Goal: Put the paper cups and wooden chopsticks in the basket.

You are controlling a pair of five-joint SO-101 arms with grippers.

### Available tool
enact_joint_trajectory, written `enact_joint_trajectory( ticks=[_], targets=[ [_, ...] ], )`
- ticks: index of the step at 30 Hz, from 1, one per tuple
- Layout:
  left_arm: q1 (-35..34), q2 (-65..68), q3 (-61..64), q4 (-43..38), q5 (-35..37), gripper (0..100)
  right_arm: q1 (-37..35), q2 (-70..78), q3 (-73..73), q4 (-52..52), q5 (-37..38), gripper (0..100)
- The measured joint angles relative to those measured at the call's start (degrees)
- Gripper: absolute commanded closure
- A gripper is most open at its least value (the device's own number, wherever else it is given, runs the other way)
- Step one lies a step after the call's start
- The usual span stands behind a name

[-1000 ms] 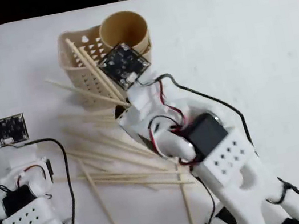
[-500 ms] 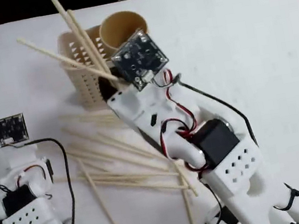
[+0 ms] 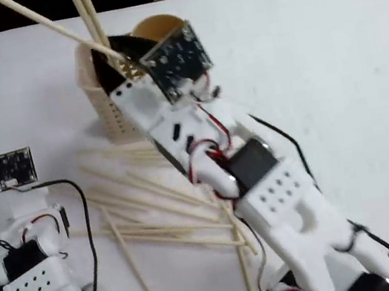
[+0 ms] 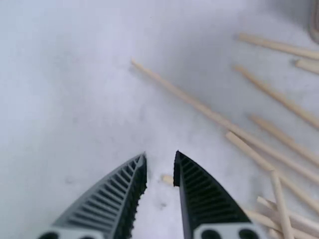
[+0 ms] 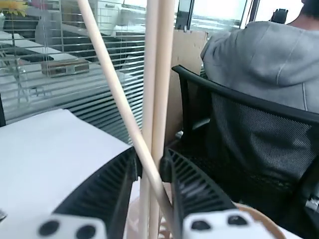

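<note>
Right gripper is clamping a bundle of three pale wooden chopsticks between its black ribbed jaws, which are pressing in on the sticks from both sides; two of the sticks are running side by side and the third is slanting across them. Seen from the high view, the bundle is rising steeply from the jaws and reaching out past the far edge of the flat white table; the gripper is hovering directly over the beige slotted plastic basket. That basket is standing upright near the table's far edge, left of its middle; a tan round paper cup is sitting upright inside it, on the side nearer the table's right edge, partly covered by the right arm's wrist board. Many loose wooden chopsticks are lying scattered and crossing one another on the table between the basket and the near edge; some are running under the white right arm. Left gripper is hanging low over the table toward the near left corner; its jaws are standing slightly apart and gripping nothing; the blunt end of one loose stick is showing in the gap between them, and more sticks are lying just beside it.
</note>
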Motion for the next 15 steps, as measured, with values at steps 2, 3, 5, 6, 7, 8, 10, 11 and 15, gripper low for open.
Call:
enact_joint_trajectory(
  ticks=[2,3,5,6,7,8,10,11,15],
  targets=[
    [0.0,0.0,0.0,0.0,0.0,89,0.44,3.34,0.0,-5.01,0.0,98.1],
    [0.0,0.0,0.0,0.0,0.0,89,0.7,4.92,0.0,-7.3,0.0,98.1],
    [0.0,0.0,0.09,0.0,0.0,89,1.32,7.56,0.09,-10.99,0.0,98.1],
    [0.0,0.0,0.09,0.0,0.0,89,1.41,8.88,0.09,-12.48,0.0,98.1],
    [0.0,0.0,0.09,0.0,0.0,89,1.41,9.93,0.09,-13.71,0.0,98.1],
    [0.0,0.0,0.09,0.0,0.0,89,1.41,11.08,0.09,-14.86,0.0,98.1],
    [0.0,0.0,0.09,0.0,0.0,89,1.14,13.1,0.09,-16.44,0.0,98.1],
    [0.0,0.0,0.09,0.0,0.0,89,1.23,13.8,0.09,-17.05,0.0,98.1],
    [0.0,0.0,0.09,0.0,0.0,89,2.46,16.88,0.09,-18.64,0.0,98.1]
  ],
)
